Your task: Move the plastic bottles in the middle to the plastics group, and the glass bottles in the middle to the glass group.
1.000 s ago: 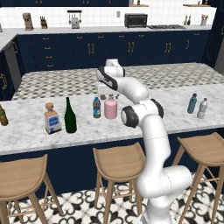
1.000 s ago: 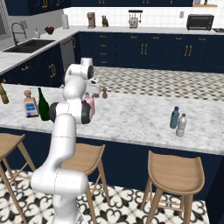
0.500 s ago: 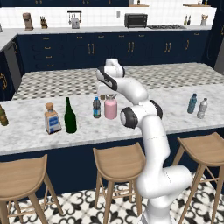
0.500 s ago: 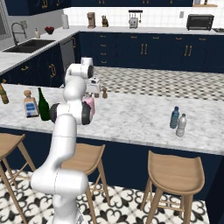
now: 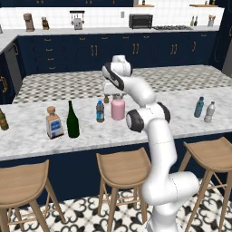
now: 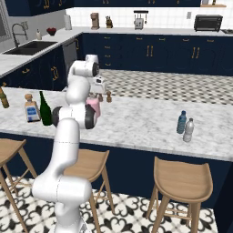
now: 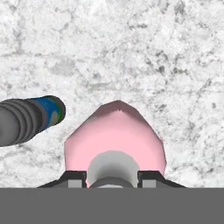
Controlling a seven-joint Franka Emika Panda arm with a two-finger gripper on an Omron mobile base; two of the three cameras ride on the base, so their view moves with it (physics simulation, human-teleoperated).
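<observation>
the gripper (image 7: pixel 112 178) sits straight above the upright pink bottle (image 5: pixel 118 108) mid-counter, fingers pinching its neck from both sides; the glass group (image 5: pixel 54 123) lies well off toward the green bottle's (image 5: pixel 72 120) side.

since the earlier pictures the gripper (image 7: pixel 112 177) has closed from wide open onto the neck of the pink bottle (image 7: pixel 114 139), its finger tips (image 7: pixel 73 178) now set against either side of the stopper. the arm has eased slightly higher with the bottle (image 5: pixel 118 108) in the left base view.
</observation>
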